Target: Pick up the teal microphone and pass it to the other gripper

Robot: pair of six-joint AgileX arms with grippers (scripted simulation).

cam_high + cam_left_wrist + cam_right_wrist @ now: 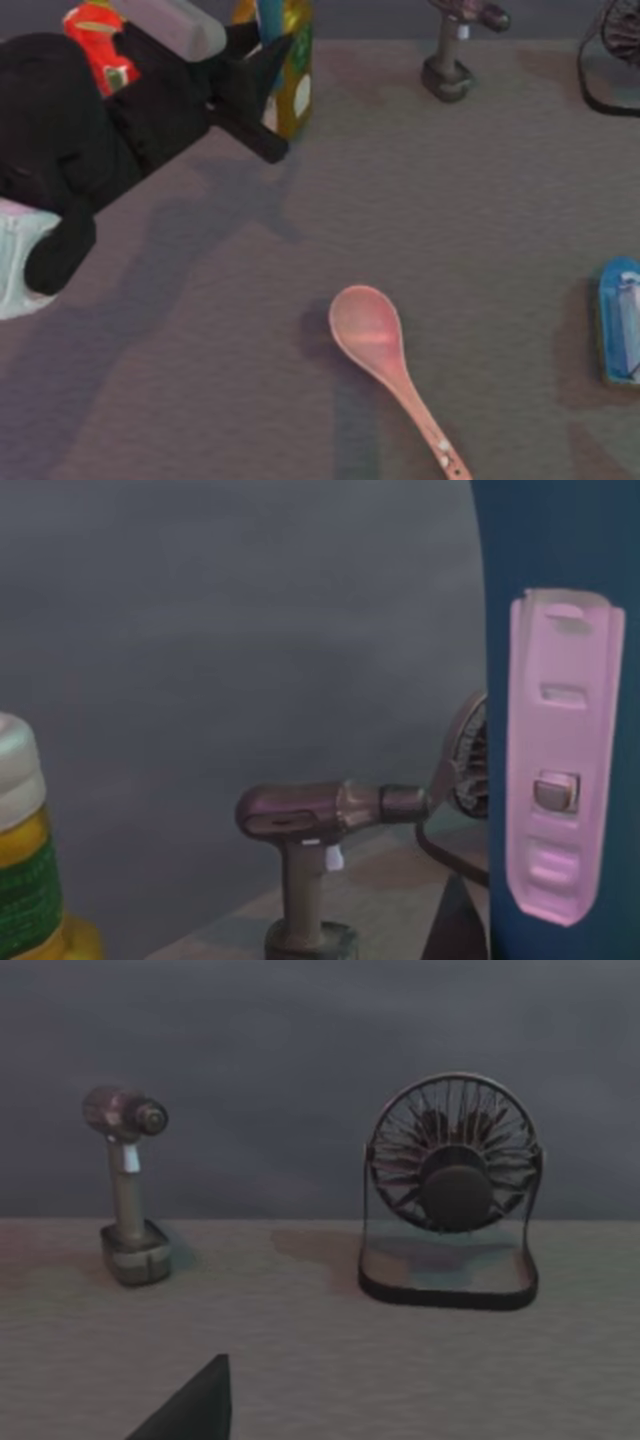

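Note:
The teal microphone (pixel 555 570) fills one side of the left wrist view, a dark teal handle with a pale pinkish switch plate (pixel 560 760). In the top view only a teal sliver of the microphone (pixel 269 14) shows at the back edge. My left gripper (pixel 272 42) is raised high over the table's back left and is shut on it; one dark fingertip (pixel 455 925) sits right beside the handle. The microphone's head is out of view. My right gripper (pixel 195 1410) shows only as a dark wedge in the right wrist view and is outside the top view.
A pink spoon (pixel 385 360) lies front centre. A flat light-blue item (pixel 622 325) lies at the right edge. A drill (pixel 455 50) and a desk fan (pixel 615 50) stand at the back right. A yellow bottle (pixel 295 95) and a red pack (pixel 100 45) sit under my left arm.

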